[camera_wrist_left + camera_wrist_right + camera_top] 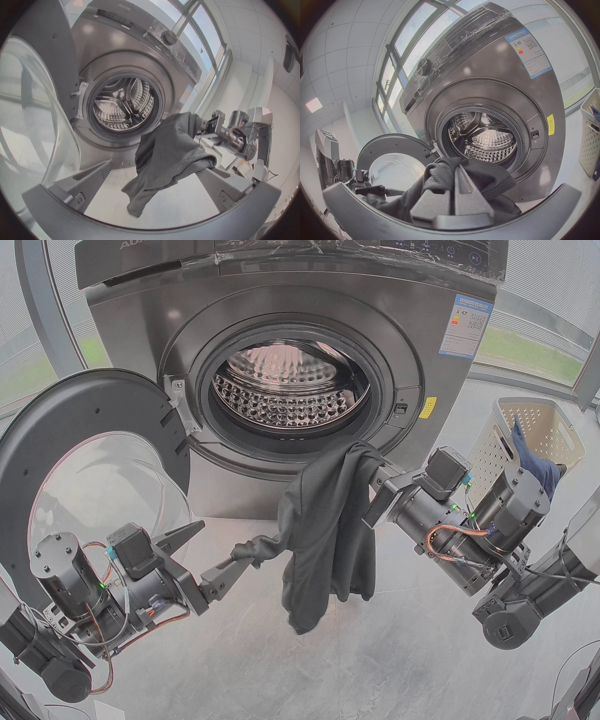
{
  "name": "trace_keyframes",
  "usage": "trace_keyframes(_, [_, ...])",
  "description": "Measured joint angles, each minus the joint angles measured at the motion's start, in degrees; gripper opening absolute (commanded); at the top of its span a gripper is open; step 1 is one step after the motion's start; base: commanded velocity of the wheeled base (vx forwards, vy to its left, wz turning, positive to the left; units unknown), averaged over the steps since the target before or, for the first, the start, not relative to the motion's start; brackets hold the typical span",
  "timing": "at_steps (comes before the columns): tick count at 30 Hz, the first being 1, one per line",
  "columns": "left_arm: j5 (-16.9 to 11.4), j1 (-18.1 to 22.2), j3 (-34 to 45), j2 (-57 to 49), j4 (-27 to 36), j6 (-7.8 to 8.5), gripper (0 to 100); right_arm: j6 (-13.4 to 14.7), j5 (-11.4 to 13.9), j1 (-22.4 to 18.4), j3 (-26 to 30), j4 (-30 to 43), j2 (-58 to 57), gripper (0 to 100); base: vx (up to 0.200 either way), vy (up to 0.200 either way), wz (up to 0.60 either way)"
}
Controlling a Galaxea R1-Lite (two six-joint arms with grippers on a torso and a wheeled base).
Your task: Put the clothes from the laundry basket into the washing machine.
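Loading in hand. Grips dark garment [325, 527] with right pincer [377, 472], clamped, just below washing machine [412, 340] opening; props sleeve [248, 550] on one finger of left pincer [226, 543], spread apart. Next, likely: raise, feed into drum [287, 396].

A dark grey garment [325, 534] hangs in the air in front of the washing machine [431, 352], just below its opening. Its upper end is pinched in the closed right hand [375, 474], and one stretched corner lies over a fingertip of the spread left hand [226, 543]. The rest drapes down in loose folds, clear of the floor. The machine's round door [81, 421] stands swung wide to the robot's left, showing the steel drum [287, 390]. The cream perforated laundry basket [553, 421] stands on the floor to the right of the machine, with what seems to be a blue garment [534, 462] draped over its rim.
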Motion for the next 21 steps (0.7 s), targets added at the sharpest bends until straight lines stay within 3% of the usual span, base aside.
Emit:
trace_keyframes(10, [-1.83, -0.56, 3.28, 0.94, 0.00, 0.55, 100, -0.16, 0.15, 0.79, -0.27, 0.02, 0.00, 0, 0.000, 0.000, 0.00])
trace_keyframes(21, [-4.64, -1.11, 4.68, 1.90, 0.00, 2.90, 100, -0.20, 0.20, 1.18, -0.94, 0.11, -0.06, 0, 0.000, 0.000, 0.00])
